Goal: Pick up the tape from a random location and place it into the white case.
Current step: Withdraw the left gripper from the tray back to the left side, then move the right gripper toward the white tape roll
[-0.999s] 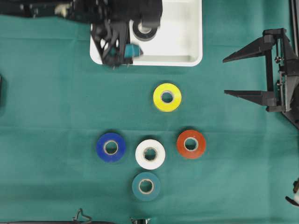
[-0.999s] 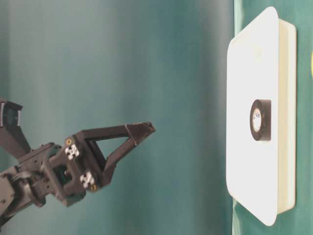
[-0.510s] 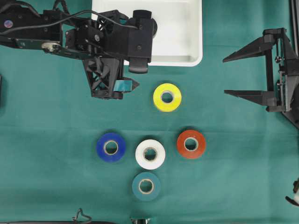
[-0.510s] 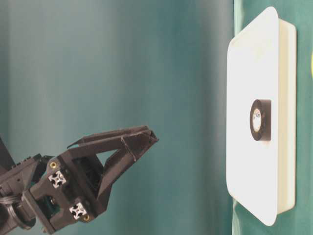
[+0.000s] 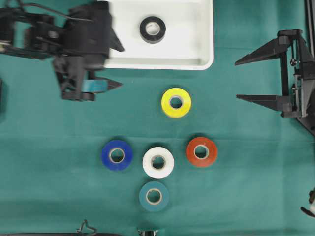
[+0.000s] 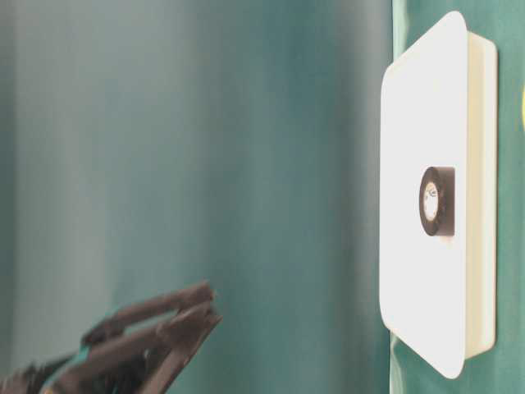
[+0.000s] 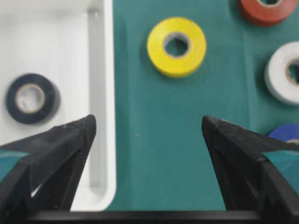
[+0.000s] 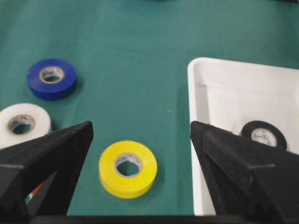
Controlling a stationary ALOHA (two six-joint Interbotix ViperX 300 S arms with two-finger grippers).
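Fingers of left gripper spread wide, empty, just beside white case. Right gripper fingers wide apart, empty, near worktop right edge. Black tape flat inside case.

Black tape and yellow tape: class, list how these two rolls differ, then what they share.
The black tape lies inside the white case; the yellow tape lies on the green cloth just outside it. Black is dark, yellow is bright. Both are rolls lying flat, with pale inner cores, and no gripper touches either.
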